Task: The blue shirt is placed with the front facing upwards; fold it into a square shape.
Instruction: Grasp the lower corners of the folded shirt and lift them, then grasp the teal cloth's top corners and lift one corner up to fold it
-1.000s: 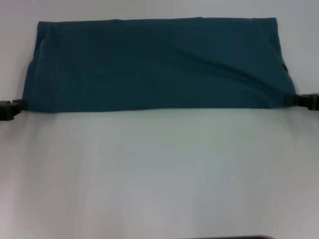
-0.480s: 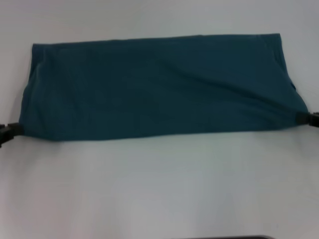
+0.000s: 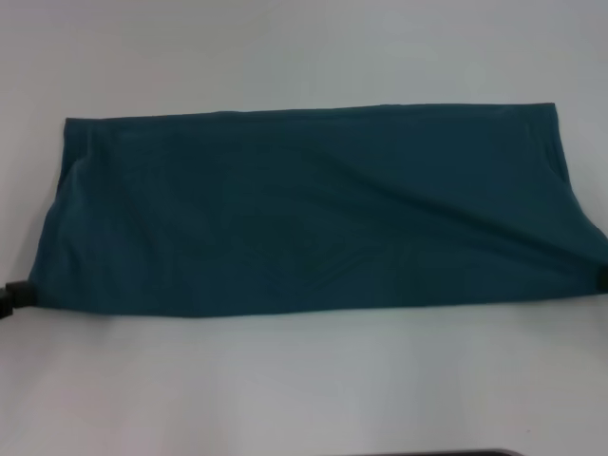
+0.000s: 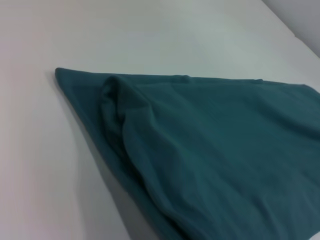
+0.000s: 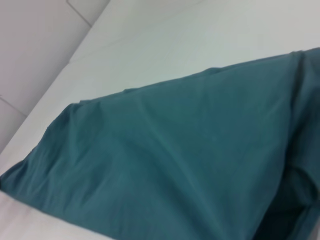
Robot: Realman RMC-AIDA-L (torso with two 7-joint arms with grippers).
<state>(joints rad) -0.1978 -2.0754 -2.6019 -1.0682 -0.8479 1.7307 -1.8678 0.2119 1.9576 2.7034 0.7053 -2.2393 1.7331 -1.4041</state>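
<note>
The blue shirt (image 3: 304, 214) lies as a wide teal band across the white table (image 3: 304, 389), with only plain fabric showing. At the far left edge of the head view, my left gripper (image 3: 11, 295) is shut on the shirt's near left corner. My right gripper (image 3: 602, 277) barely shows at the far right edge, gripping the near right corner, and creases run from that corner into the cloth. In the left wrist view the blue shirt (image 4: 225, 150) shows a bunched fold along one end. The right wrist view is mostly filled by the blue shirt (image 5: 175, 150). Neither wrist view shows fingers.
Bare white tabletop lies in front of and behind the shirt. A dark strip (image 3: 427, 453) shows at the bottom edge of the head view. A pale panelled surface (image 5: 35, 45) lies beyond the table in the right wrist view.
Both grippers have drawn the shirt toward me across the table. The band now lies lower in the head view, and the grippers have slid almost out of the picture at both sides.
</note>
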